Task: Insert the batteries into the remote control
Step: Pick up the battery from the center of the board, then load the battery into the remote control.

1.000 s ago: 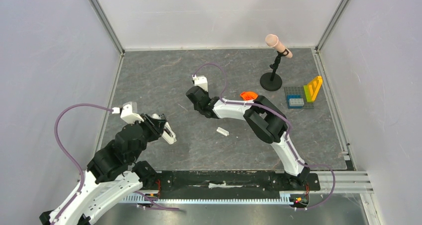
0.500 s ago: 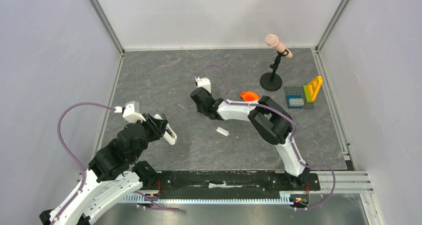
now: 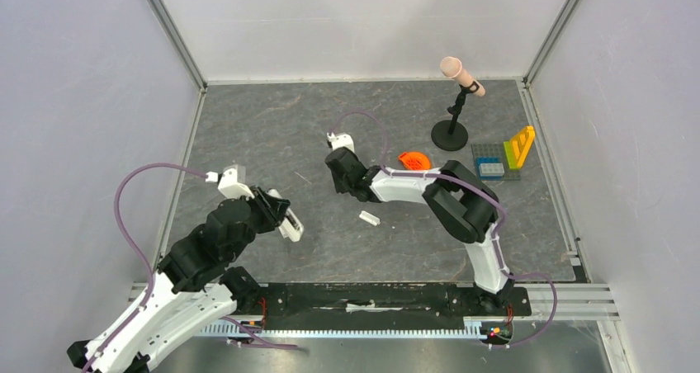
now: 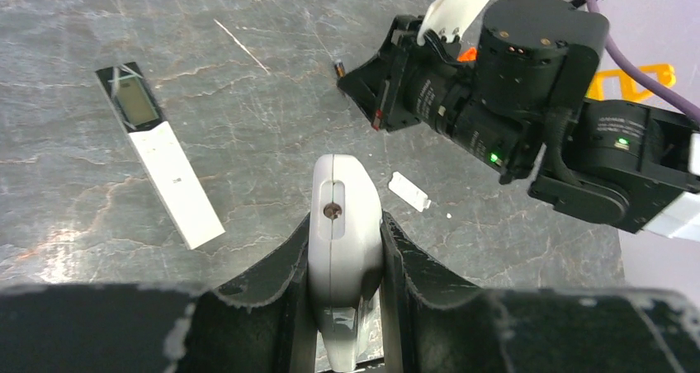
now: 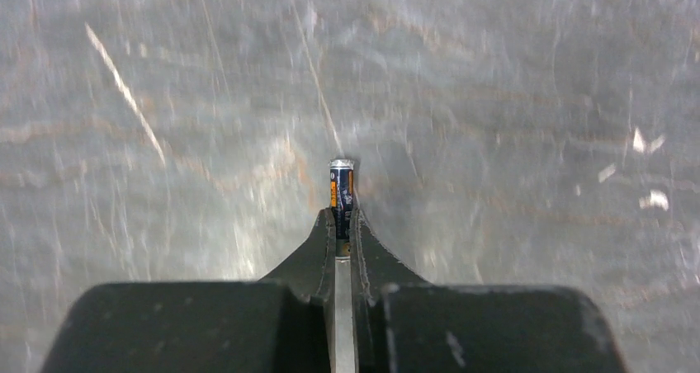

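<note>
While pinching battery [image 5: 341, 193] firmly in right gripper [image 5: 341, 216] at centre, carry toward remote control [image 4: 342, 183] clamped in left gripper [image 4: 345, 224] at near left, line up lengthwise with recess [image 4: 333, 212], seat without tilting.

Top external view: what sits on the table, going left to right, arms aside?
remote control held in the left gripper → small white piece → orange object → mic stand base → grey brick plate

Pink microphone [image 3: 461, 74] on black stand [image 3: 450, 134], orange object [image 3: 413, 159], colourful bricks [image 3: 518, 148] nearby.
</note>
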Robot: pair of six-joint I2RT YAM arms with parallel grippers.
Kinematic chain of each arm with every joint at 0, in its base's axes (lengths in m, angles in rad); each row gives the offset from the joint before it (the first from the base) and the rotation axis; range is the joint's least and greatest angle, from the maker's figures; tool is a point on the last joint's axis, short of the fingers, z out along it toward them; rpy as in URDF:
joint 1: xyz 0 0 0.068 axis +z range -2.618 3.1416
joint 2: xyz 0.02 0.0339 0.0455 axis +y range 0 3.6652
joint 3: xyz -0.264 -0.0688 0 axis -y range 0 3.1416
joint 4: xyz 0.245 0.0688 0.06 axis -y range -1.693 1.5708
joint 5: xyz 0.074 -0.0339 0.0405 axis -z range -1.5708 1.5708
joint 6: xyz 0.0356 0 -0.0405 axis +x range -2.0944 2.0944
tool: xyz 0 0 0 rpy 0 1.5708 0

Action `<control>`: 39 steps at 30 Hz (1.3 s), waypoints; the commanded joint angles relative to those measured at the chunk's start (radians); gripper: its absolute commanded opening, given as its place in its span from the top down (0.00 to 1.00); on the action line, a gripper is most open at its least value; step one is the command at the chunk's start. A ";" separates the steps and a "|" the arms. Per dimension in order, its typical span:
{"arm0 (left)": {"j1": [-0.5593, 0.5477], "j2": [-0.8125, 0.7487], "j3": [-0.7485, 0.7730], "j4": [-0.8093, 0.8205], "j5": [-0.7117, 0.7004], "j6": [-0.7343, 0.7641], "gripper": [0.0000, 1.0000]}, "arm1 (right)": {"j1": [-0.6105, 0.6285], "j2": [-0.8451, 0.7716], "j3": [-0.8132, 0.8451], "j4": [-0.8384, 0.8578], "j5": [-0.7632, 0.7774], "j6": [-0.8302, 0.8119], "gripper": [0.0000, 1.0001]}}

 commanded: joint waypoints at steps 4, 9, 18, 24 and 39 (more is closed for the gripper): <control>0.000 0.018 -0.058 0.209 0.144 0.066 0.98 | -0.001 -0.364 -0.309 0.057 -0.202 -0.179 1.00; 0.000 -0.005 -0.117 0.321 0.223 0.090 0.98 | -0.004 -0.686 -0.537 0.117 -0.396 -0.294 1.00; 0.000 0.006 -0.249 0.677 0.509 0.101 0.98 | -0.006 -1.118 -0.616 0.013 -0.727 -0.382 0.95; 0.000 0.083 -0.352 1.081 0.749 0.075 0.98 | -0.006 -1.262 -0.605 -0.070 -0.905 -0.366 0.95; 0.000 0.322 -0.427 1.609 0.676 -0.039 0.98 | -0.002 -1.323 -0.523 -0.170 -0.790 -0.227 0.97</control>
